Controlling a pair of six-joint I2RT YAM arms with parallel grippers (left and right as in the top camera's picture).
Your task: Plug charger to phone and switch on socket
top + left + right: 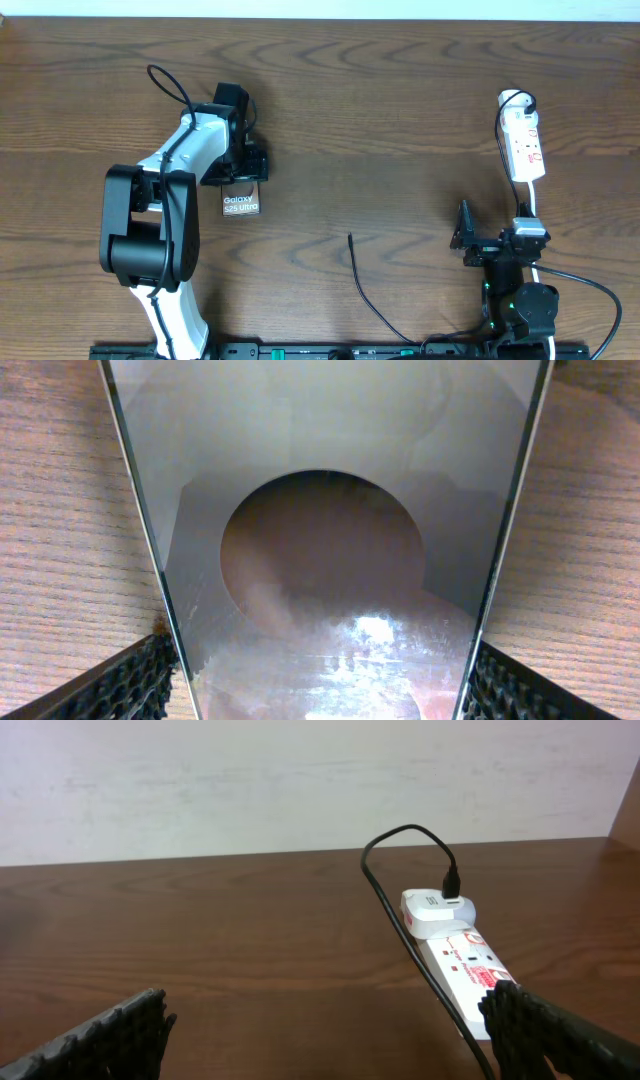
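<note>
The phone (241, 203) lies flat on the table left of centre, its white "Galaxy S25 Ultra" lettering showing. My left gripper (240, 172) is over its far end. In the left wrist view the phone (320, 510) fills the gap and both finger pads of the left gripper (320, 685) sit against its long edges. The charger cable (368, 290) lies loose at the front centre, its tip (350, 237) pointing away. The socket (523, 145) is at the right back with a white adapter plugged in, and it shows in the right wrist view (462, 965). My right gripper (468, 238) (325, 1020) is open and empty in front of it.
A black cable (400, 920) runs from the adapter along the strip's left side toward me. The strip's white cord (533, 205) leads to the right arm's base. The left arm's body (150, 230) covers the left front of the wooden table (380, 120).
</note>
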